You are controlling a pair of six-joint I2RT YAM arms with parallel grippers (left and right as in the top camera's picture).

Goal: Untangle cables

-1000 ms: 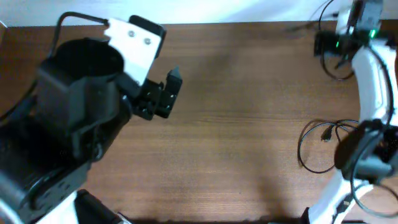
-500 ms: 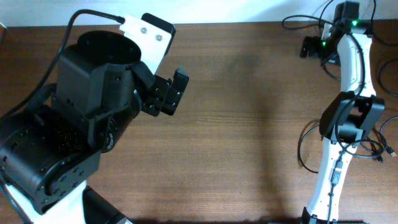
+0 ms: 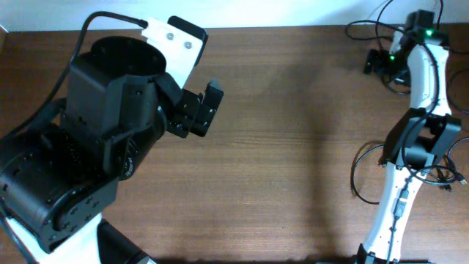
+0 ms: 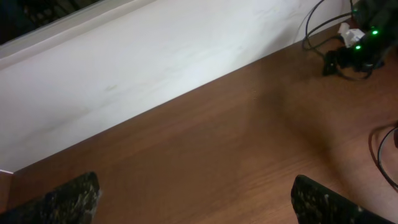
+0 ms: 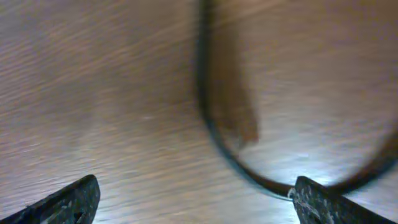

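Right gripper (image 5: 199,200) hangs wide open over what looks like a loop of the cables (image 5: 205,106) (blurry) at the table's (image 3: 278,147) far right, left gripper (image 4: 196,200) is wide open, empty and well away, so a one-handed tug could just tighten the snarl or drag it off the edge.

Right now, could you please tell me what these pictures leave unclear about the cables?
Overhead: the right arm covers the middle of the cables, and the frame's right edge cuts them off.
Right wrist: blurred; one strand shows, with no plug ends in view.
Left wrist: only a small arc of cable shows at the right edge, and some more at the top right.
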